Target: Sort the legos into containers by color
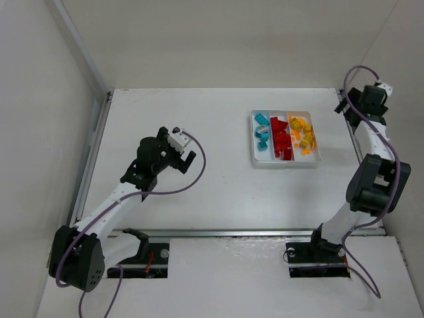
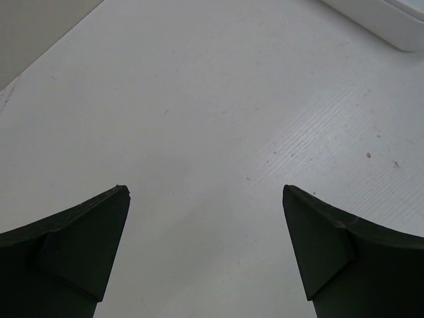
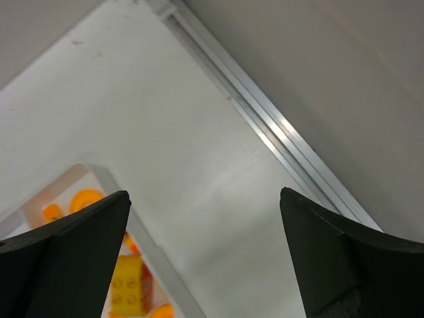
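Here, step: sorting apparently complete, no loose piece seen on the table (image 1: 218, 185) | legos (image 1: 283, 140): teal, red, orange-yellow, one colour per container of the white tray (image 1: 285, 163), table's far right | left gripper (image 2: 205, 199), right gripper (image 3: 204, 199): jaws wide, empty | next: judged only a withdrawal of both arms
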You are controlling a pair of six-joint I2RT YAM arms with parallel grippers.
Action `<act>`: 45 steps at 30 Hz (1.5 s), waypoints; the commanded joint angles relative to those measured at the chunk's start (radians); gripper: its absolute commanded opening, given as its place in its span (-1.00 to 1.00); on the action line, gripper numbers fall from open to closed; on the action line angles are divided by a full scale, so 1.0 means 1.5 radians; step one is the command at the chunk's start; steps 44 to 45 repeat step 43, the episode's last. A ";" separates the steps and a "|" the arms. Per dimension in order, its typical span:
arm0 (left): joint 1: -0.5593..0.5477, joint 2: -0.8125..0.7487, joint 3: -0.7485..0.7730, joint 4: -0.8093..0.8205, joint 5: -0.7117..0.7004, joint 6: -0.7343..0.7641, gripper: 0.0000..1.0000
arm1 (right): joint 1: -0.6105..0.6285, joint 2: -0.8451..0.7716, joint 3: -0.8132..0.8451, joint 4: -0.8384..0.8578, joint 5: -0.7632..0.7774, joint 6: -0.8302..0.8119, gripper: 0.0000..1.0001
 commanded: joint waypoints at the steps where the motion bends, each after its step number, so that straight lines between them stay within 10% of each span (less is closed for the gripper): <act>1: -0.002 -0.023 -0.020 0.058 -0.052 -0.025 1.00 | 0.010 -0.015 -0.029 -0.006 -0.016 -0.011 1.00; 45: -0.002 -0.042 -0.063 0.052 -0.077 -0.031 1.00 | -0.012 -0.080 -0.040 -0.014 0.092 -0.024 1.00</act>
